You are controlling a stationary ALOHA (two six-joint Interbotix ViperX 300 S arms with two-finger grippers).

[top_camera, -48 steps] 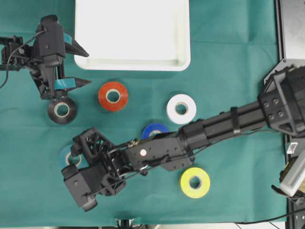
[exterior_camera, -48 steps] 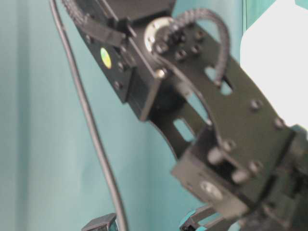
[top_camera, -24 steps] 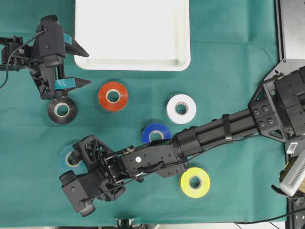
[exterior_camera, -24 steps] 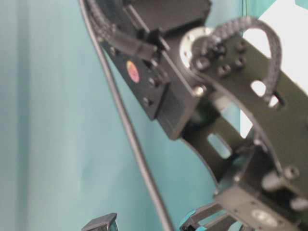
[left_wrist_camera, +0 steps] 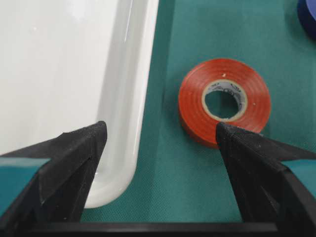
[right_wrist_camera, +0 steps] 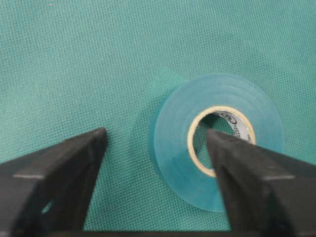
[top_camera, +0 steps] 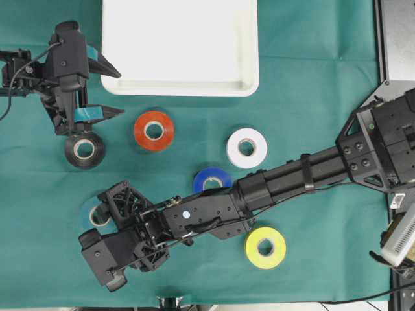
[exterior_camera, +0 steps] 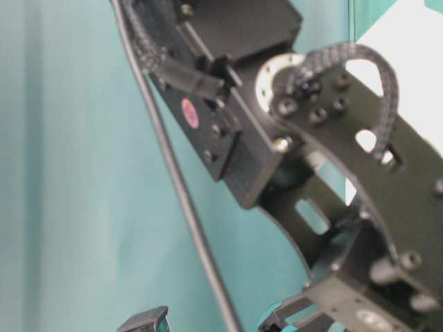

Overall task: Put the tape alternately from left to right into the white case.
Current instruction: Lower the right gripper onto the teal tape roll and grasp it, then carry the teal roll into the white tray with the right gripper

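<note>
Six rolls of tape lie on the green cloth [top_camera: 311, 78] below the white case [top_camera: 180, 46]. Reaching across, the right gripper [right_wrist_camera: 155, 143] straddles the teal roll [right_wrist_camera: 217, 140], one finger over its core, seemingly not yet gripping. Near the case's corner, the left gripper [left_wrist_camera: 158, 143] stands wide apart, holding nothing.

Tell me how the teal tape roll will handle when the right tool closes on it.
The teal tape roll lies flat on the green cloth, so it probably won't roll away unless tipped onto its edge. Its glossy surface may let it slip in the right tool, which has one finger over the core. Small and hollow, it likely lifts easily and stays rigid.
</note>
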